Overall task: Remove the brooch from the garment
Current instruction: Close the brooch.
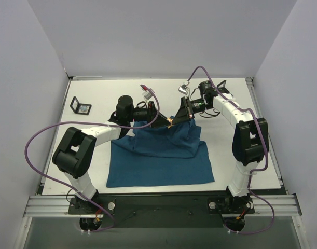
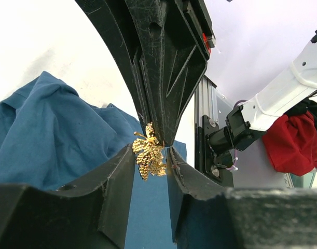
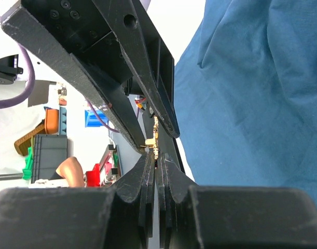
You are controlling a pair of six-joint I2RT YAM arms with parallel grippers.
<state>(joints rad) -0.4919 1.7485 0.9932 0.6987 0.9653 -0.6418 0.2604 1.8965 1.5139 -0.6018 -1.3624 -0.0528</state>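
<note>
A big dark teal-blue cotton T-shirt (image 1: 158, 158) lies on the flat white table (image 1: 241, 166). Most of it is spread out flat, close to the two arms. The far edge is different. It lies bunched in loose folds on the table.

In the air above the T-shirt is the tiny gold brooch (image 1: 170, 122), shaped like little leaves. Both claws meet there.

The black two-finger right claw (image 1: 175, 119) reaches in from the right side. Its fingers are pressed tight together, and the tips pinch the top of the brooch (image 2: 149, 154). In the left wrist view the brooch hangs down from those tips, with blue cloth behind it.

The black two-finger left claw (image 1: 165, 119) reaches in from the left side. Its fingers are partly spread, with one finger on each side of the brooch. They are very close to it. I cannot tell if they squeeze it or just sit beside it.

The right wrist camera sees the brooch (image 3: 155, 136) from its thin side, like a skinny gold line. The T-shirt (image 3: 251, 104) fills the right half of that view.

A small black square frame (image 1: 80, 106) stands on the table far to the left, well apart from the T-shirt.
</note>
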